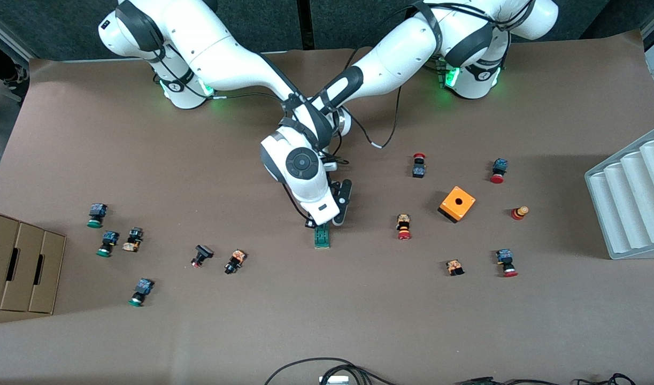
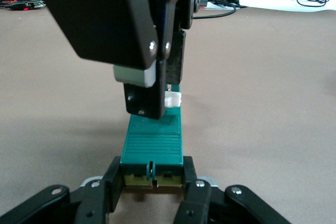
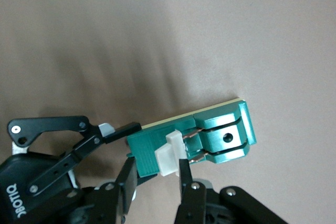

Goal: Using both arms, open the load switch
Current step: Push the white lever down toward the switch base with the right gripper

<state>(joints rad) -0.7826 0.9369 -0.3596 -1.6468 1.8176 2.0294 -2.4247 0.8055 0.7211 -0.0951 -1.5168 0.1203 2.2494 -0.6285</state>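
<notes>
Green load switch [image 1: 322,237] — seemingly left-gripped

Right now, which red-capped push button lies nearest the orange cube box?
The upright red-and-yellow push button lying between the orange cube box and the green load switch; every other red-capped one lies farther off.

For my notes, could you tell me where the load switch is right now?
In the front view the load switch lies mid-table, held by the left gripper, between the black push button and the red-capped button.

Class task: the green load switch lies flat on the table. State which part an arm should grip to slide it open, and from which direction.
Grip the white sliding piece from above, fingers across its narrow width: it stands proud of the load switch, whose body the left gripper clamps.
</notes>
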